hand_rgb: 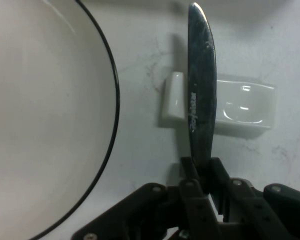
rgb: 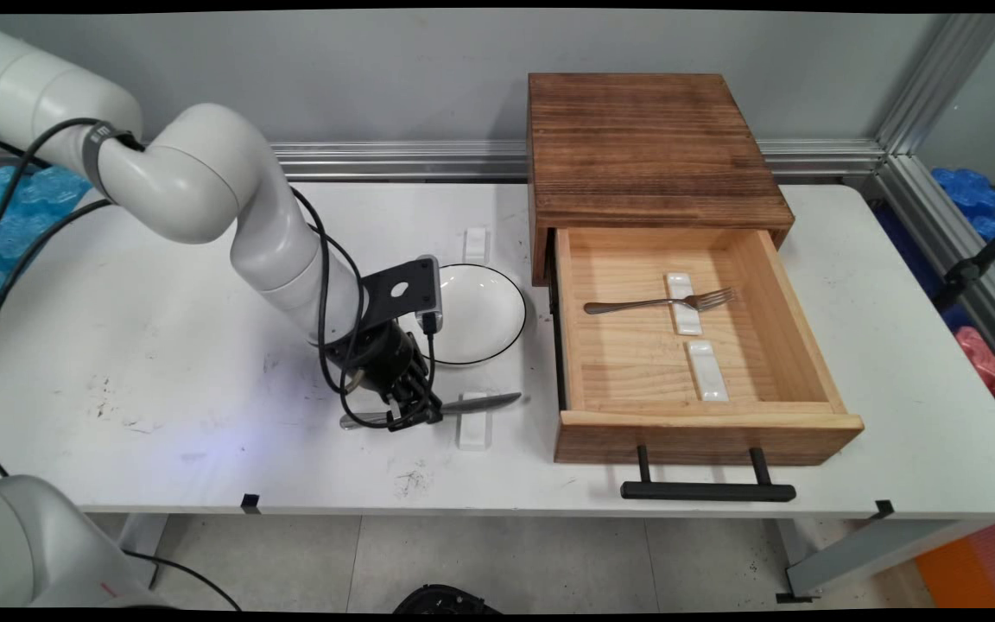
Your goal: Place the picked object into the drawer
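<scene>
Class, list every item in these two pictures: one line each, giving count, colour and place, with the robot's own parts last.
knife: 1, silver, blade across a rest, handle between the gripper's fingers
cutlery rests: 4, white; one under the knife, one behind the plate, two in the drawer
plate: 1, white with black rim, mid-table
fork: 1, silver, across the drawer's far rest
drawer: 1, pale wood, black handle, pulled open
cabinet: 1, dark wood, table's far side
table: 1, white
arm: 1, white, from the left
gripper: 1, black, shut on the knife
</scene>
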Robot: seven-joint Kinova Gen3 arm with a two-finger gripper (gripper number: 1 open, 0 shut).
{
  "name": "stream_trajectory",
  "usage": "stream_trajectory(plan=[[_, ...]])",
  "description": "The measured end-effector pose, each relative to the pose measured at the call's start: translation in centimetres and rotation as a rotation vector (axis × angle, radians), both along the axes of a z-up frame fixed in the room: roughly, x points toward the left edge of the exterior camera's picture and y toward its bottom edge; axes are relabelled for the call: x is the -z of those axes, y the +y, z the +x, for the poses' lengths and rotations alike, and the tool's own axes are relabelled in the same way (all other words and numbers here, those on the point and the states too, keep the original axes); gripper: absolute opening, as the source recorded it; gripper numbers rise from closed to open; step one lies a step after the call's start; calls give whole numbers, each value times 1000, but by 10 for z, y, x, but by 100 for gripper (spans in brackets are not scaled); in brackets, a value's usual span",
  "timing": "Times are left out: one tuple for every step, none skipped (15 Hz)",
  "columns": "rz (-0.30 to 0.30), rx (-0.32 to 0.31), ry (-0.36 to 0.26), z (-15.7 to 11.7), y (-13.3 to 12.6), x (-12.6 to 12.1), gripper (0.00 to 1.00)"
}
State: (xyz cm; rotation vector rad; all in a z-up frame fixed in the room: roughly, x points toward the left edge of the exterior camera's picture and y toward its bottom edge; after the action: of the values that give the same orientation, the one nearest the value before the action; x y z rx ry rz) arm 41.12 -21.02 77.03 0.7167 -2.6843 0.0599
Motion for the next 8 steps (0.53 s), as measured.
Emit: stream_trajectory(plan=[[0, 4, 1, 0, 0, -2, 0], [0, 8, 1, 0, 0, -5, 0], [-1, 13, 2, 0, 1, -9, 0], [0, 18, 1, 0, 2, -13, 0], [0, 23, 0, 1, 3, -19, 0], [1, 26, -3, 3, 5, -25, 0], [2, 30, -6, 6, 8, -34, 0], [4, 33, -10, 8, 10, -41, 0]])
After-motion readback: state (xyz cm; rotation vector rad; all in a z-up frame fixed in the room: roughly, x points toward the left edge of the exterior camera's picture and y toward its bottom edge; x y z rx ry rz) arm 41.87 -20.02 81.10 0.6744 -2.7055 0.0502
